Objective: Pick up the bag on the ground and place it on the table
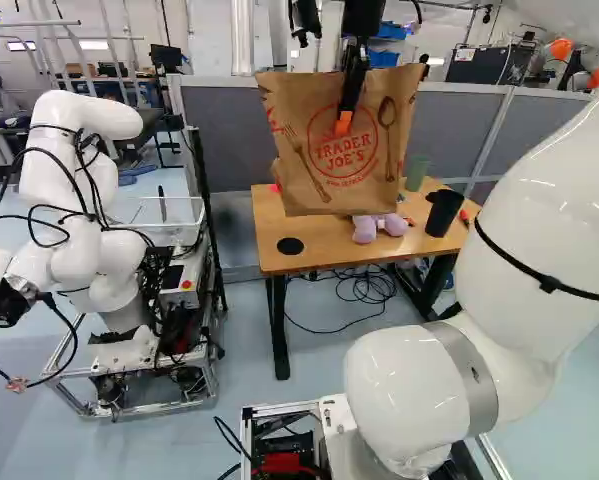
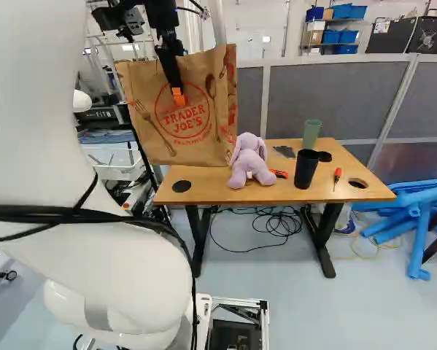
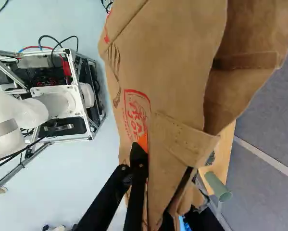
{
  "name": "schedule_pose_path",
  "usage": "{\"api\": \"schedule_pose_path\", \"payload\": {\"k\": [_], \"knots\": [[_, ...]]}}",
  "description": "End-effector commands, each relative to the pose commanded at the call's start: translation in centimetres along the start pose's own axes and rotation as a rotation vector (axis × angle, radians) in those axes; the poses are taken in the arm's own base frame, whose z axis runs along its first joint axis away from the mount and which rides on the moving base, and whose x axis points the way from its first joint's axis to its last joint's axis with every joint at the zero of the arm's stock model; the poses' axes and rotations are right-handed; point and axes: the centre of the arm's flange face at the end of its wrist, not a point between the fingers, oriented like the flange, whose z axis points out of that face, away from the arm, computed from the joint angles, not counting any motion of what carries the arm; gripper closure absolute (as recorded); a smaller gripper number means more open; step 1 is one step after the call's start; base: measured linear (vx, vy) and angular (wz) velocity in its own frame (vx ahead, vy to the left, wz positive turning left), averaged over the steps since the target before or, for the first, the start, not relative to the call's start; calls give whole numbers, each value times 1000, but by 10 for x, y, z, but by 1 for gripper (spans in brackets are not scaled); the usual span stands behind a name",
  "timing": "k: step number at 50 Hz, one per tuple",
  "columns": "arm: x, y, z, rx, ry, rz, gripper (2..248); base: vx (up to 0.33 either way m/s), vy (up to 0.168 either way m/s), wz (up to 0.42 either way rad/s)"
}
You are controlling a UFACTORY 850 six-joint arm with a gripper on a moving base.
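1. Claw point(image 1: 344, 119): closed on the near wall of the bag point(image 2: 192, 146). One finger is outside, the other goes in at the mouth, and the paper is pinched between them. How thick the fold is, I cannot tell.
2. Bag: off the floor, hanging from the claw, nearly upright with a slight tilt. In both base views its lower part overlaps the left end of the bench point(image 2: 222, 191). The wrist view puts the bench beyond it, on the side away from the base. Judged short of the bench; exact overlap unclear.
3. Step in hand: pick-up done, carry under way, placing to come. Next move: take the bag forward over the bench top with its base clear of the edge, lower until it sits, then open the claw. Bare wood near the left end looks the likeliest spot.
4. Risk, judged: the bag may swing into the plush point(image 2: 251, 164) or crumple if lowered too far.
5. Count, on the bench: plush, 1; cups, 2, one black point(image 2: 306, 170), one green point(image 2: 312, 134); small hand tools, 2.
6. Count, wider: bag, 1; bench, 1; another robot point(image 1: 104, 175) near at left of the left base view, 1. Blue tubes point(image 2: 420, 219): several, overlapping, no sure count.
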Motion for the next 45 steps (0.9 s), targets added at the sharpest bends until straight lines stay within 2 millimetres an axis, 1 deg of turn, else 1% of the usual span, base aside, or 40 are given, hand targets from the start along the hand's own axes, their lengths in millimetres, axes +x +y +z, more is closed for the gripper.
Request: {"api": "schedule_pose_path", "payload": {"k": [25,45], "knots": [[0,0,0,0,0,5,229,0,0,0],[0,0,0,0,0,187,229,0,0,0]]}}
